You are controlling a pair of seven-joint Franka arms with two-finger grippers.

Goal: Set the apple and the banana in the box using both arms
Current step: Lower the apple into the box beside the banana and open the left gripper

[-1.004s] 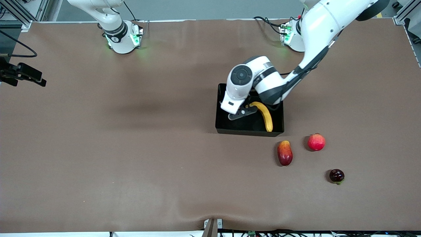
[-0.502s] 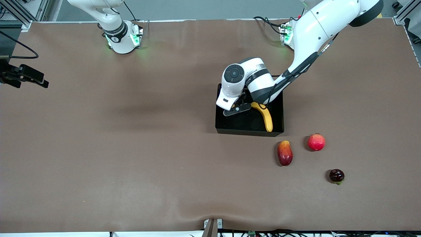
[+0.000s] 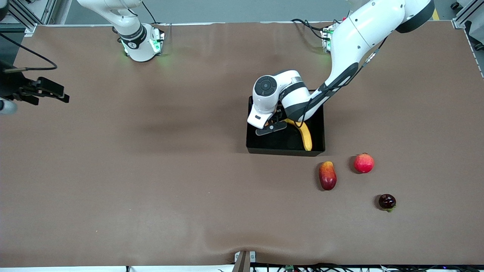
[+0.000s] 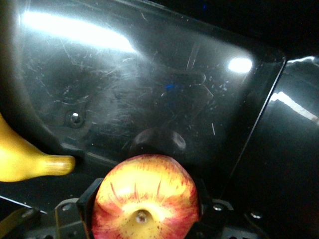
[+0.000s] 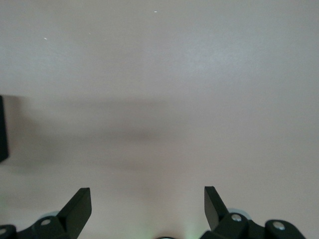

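Note:
My left gripper [image 3: 271,126] is low inside the black box [image 3: 283,152] and is shut on the apple [image 4: 145,196], red mottled with yellow, stem dimple facing the wrist camera. Its black fingers [image 4: 88,196] press both sides of the apple, just above the box's glossy floor [image 4: 149,89]. The yellow banana [image 3: 305,136] lies in the box beside the gripper, toward the left arm's end; its tip shows in the left wrist view [image 4: 30,162]. My right gripper [image 3: 56,96] is open and empty over bare table at the right arm's end; its own view [image 5: 148,194] shows tabletop and the edge of something black at the left.
Three fruits lie on the brown table nearer the front camera than the box: an oblong red-and-yellow one [image 3: 327,175], an evenly pinkish-red round one [image 3: 363,163], and a small dark one [image 3: 387,201].
My left gripper has gone lower into the box with the apple, shifting a little toward the right arm's end. My right gripper has drifted slightly toward the table's middle.

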